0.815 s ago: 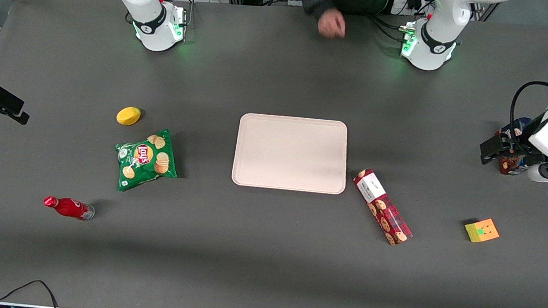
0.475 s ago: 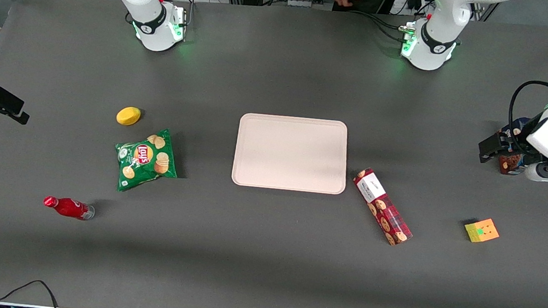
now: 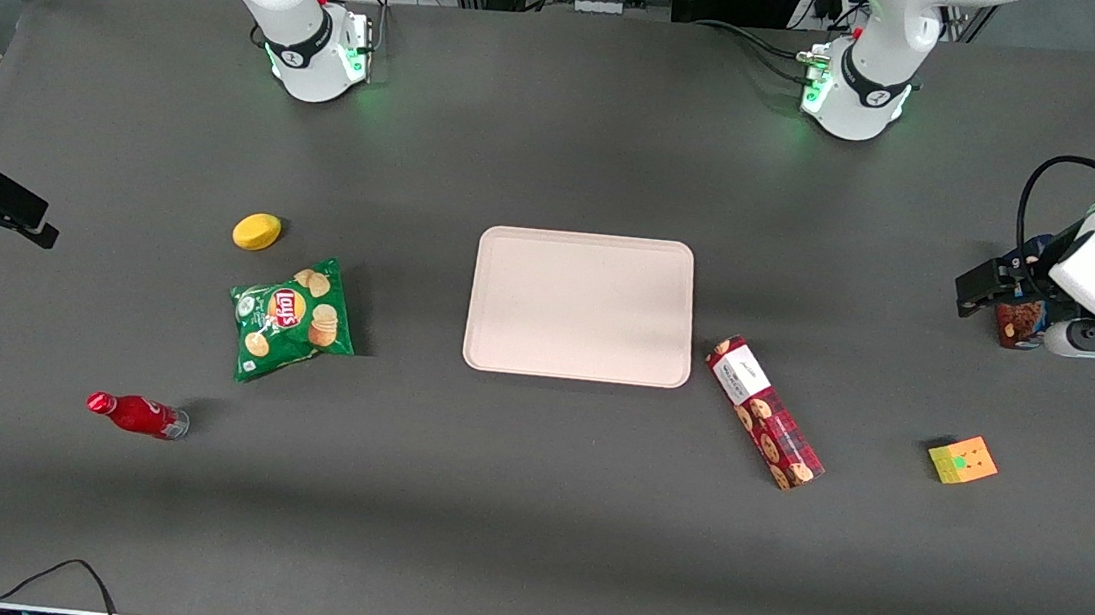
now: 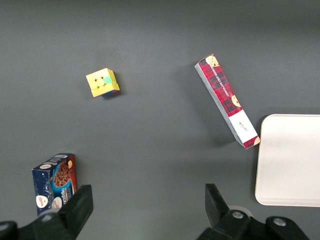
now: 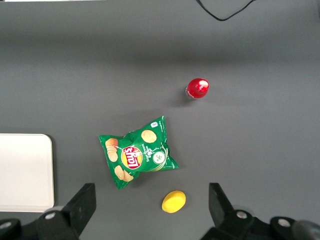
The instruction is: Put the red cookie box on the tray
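The red cookie box (image 3: 764,412) is a long dark-red plaid carton lying flat on the table, its white-label end close to a near corner of the tray (image 3: 581,305). The tray is pale pinkish-beige and bare. Both also show in the left wrist view, the box (image 4: 226,101) and the tray (image 4: 289,160). My gripper (image 3: 979,291) hangs well above the table at the working arm's end, far from the box. Its fingers (image 4: 80,206) stand wide open with nothing between them; the gripper (image 4: 148,205) is empty.
A blue-and-brown cookie box (image 3: 1018,321) stands under my gripper and shows in the left wrist view (image 4: 54,182). A colourful cube (image 3: 963,459) lies nearer the camera. A chips bag (image 3: 293,318), a yellow lemon (image 3: 257,230) and a red bottle (image 3: 136,415) lie toward the parked arm's end.
My gripper has drifted slightly farther from the camera. A person's hand at the table's back edge has withdrawn out of view. The box and tray have not moved.
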Controlling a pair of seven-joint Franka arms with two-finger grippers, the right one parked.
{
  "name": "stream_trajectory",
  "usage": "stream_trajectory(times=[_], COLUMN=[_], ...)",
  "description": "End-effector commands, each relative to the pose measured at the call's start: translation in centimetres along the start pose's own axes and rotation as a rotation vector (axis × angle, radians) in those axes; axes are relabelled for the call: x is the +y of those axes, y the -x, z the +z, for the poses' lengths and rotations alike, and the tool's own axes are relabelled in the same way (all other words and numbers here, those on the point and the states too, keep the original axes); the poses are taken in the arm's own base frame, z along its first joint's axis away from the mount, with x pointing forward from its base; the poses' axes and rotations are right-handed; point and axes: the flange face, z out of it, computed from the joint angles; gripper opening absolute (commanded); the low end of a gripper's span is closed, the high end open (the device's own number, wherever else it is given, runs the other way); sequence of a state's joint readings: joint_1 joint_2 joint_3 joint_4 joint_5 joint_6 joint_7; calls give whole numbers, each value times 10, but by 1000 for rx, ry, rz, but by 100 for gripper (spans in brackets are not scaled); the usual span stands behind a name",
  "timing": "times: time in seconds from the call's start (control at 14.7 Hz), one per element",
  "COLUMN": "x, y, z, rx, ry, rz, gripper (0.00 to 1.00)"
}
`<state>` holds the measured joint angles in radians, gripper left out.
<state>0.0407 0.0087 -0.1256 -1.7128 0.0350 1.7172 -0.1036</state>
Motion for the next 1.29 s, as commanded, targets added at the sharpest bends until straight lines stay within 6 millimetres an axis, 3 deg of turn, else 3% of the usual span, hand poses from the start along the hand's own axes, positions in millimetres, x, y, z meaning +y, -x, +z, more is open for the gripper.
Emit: stream_trajectory(times=[0.0,0.75,0.95,1.22], x=[3,6,33,73], y=[0,2,3,-1], z=[-6,-4,-2,18], rx=[-11,-35,-31,-54], ry=[-10,6,6,7], rz=[27,-23,-136,-379], gripper=[100,100,100,100])
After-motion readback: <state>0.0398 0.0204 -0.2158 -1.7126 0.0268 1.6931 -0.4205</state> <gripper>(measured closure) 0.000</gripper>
